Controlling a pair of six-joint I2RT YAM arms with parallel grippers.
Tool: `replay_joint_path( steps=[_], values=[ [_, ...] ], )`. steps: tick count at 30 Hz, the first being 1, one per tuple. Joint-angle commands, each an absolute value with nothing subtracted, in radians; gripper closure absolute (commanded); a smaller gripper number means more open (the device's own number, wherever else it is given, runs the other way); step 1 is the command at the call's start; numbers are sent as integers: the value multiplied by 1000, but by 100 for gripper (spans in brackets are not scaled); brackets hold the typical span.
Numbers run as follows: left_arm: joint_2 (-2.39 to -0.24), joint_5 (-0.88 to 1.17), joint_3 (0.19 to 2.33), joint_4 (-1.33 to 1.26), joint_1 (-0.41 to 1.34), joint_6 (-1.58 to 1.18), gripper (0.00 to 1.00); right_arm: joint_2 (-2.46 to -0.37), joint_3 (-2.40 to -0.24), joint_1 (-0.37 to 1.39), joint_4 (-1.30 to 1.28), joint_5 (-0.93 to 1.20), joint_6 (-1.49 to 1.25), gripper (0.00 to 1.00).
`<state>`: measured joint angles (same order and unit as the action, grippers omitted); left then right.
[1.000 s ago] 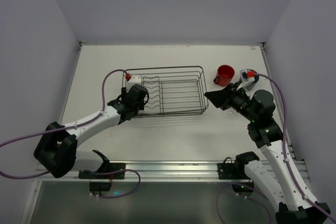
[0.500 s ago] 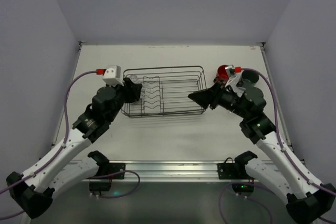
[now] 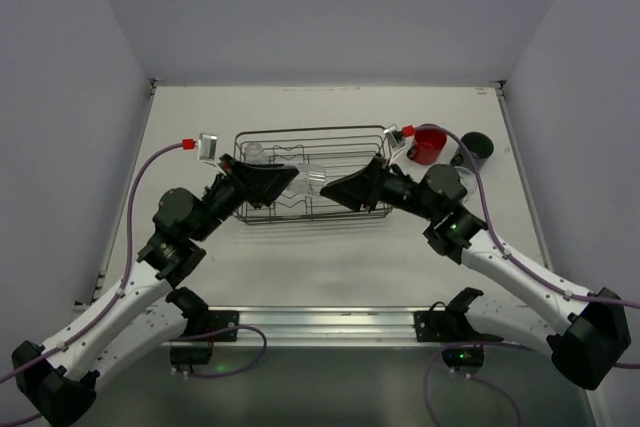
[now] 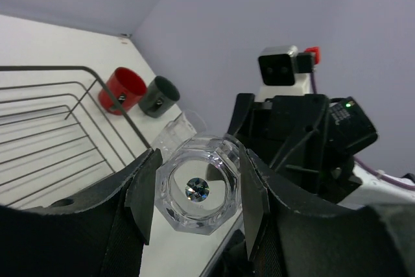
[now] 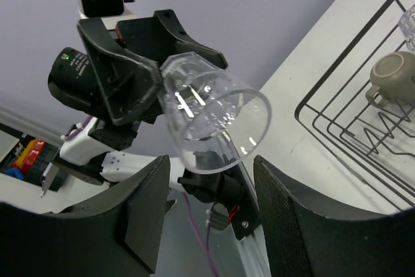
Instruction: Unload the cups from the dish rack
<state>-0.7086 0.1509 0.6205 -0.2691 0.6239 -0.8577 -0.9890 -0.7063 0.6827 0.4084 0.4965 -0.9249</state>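
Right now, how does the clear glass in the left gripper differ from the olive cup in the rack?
The clear glass is transparent and has no handle; the olive cup is opaque with a handle. The glass is held sideways in the air by the left gripper; the cup rests inside the dish rack. Both are small.

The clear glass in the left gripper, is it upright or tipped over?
Tipped sideways: the clear glass has its base in the left gripper, mouth facing the right gripper.
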Motion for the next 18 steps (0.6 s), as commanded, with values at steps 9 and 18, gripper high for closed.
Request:
replay_joint_path(
  steps=[9, 18],
  values=[
    [-722, 261, 571, -482, 623, -965, 92, -1097, -762, 718, 646, 538, -1002, 57],
    [-761, 218, 716, -216, 623, -788, 16, -1019, -775, 719, 304, 479, -825, 100]
  ],
)
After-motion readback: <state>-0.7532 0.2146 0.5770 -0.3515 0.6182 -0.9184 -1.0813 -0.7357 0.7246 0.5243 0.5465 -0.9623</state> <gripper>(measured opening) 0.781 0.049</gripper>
